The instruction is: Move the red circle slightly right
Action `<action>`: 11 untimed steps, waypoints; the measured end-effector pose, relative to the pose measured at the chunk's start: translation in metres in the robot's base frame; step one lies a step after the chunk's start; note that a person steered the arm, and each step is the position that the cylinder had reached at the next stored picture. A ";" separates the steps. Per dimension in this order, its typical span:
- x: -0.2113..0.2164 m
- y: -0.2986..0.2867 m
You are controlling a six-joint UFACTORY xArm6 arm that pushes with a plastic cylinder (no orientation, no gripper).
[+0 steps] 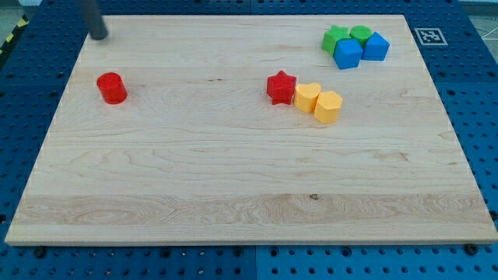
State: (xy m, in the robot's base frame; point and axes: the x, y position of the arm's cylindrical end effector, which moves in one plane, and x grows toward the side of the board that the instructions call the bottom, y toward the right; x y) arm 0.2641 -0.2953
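A: Biggest first. Table (249, 194)?
B: Pale wood, fills most of the view, on a blue pegboard (475, 117). All four edges show. A black-and-white tag (429, 36) sits just off the top right corner.
A: Open room?
B: Lots. The whole lower half is bare wood, and so is the middle band between the red circle and the star.
A: Clusters?
B: Top right, near the top edge: green star (334, 38), green circle (360, 33), blue cube (348, 54) and a blue triangle (376, 47), packed touching one another. They're close to the right edge but not on it.
A: Centre?
B: Red star (281, 87), then yellow block (307, 96) touching its right side, then second yellow block (327, 106) touching that. It's a diagonal row dropping toward the view's right.
A: Task block?
B: Red circle (112, 88), alone on the left side, upright, near the left edge but clear of it. To its right the wood is free all the way to the red star.
A: Rod?
B: Dark, enters from the view's top left. My tip (99, 36) is down near the top left corner, above the red circle and a bit to its left, apart from it and not touching.
A: Claw?
B: No claw on this rig, just the rod, so spread or pressed together can't be told.
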 end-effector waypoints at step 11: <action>0.118 0.092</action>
